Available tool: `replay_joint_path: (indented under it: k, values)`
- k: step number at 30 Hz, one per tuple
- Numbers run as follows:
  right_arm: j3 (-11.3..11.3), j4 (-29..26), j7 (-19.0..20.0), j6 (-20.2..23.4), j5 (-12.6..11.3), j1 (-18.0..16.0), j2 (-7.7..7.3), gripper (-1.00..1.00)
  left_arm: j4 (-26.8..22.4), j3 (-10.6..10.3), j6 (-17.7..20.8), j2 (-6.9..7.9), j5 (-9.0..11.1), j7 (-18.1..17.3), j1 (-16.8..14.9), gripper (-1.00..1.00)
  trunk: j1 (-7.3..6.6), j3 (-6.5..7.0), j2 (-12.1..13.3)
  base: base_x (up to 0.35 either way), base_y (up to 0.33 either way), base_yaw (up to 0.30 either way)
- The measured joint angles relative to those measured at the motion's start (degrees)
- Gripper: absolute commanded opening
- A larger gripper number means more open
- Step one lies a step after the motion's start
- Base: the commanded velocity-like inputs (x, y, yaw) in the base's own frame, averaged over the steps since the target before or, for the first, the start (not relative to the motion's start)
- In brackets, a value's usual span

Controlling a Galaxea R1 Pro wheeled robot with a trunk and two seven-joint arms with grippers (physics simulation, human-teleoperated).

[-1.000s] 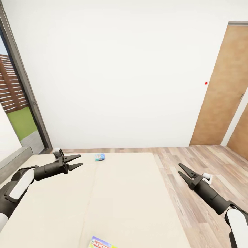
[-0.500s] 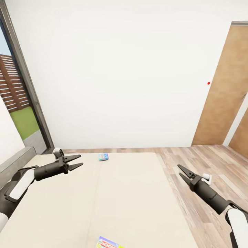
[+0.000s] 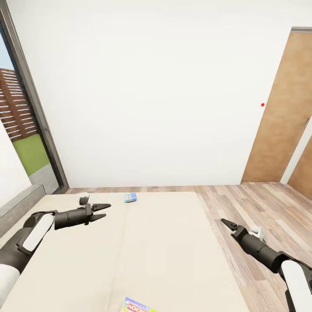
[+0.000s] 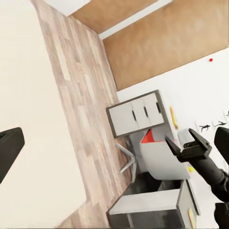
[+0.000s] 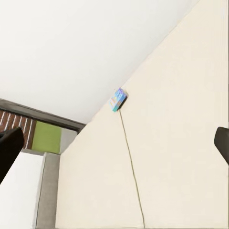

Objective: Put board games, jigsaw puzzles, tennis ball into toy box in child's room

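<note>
Monopoly box (image 3: pixel 135 305) lies flat on the bed (image 3: pixel 160 251) at its near edge, below and between both arms, slightly nearer the left gripper (image 3: pixel 102 210); the light-blue game (image 3: pixel 130 197) sits at the far edge. Both grippers' fingers, right gripper (image 3: pixel 226 223) included, are parted and empty

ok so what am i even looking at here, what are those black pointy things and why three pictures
It is a simulated robot with two arms. The big picture comes from its head camera, looking down over a cream bed. The black pointed things are its grippers: left gripper and right gripper, both open and holding nothing. The other two pictures come from cameras on each wrist. On the bed lie two game boxes: a light-blue one at the far edge, also in the right wrist view, and a Monopoly box nearest the robot.
</note>
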Motion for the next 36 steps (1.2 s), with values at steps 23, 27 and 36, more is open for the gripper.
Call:
replay_joint_path:
  k: [23,27,36]
  values:
    - [2.9,-0.4,-5.4,0.0,3.8,-0.2,-0.07,1.00,5.4,0.1,-10.0,-11.69,-9.1,46.0,-0.4,1.00,0.00,0.00,0.0,0.000,0.000,0.000]
    - [3.1,-0.2,-5.4,0.0,4.7,-0.3,-0.07,1.00,5.8,0.0,-11.4,-11.98,-9.8,47.4,-0.4,1.00,0.00,0.00,0.0,0.000,0.000,0.000]
    - [3.8,-0.4,-5.3,0.0,5.1,-0.3,0.27,1.00,7.2,-0.1,-12.7,-12.11,-12.9,47.9,-0.4,1.00,0.00,0.00,0.0,0.000,0.000,0.000]
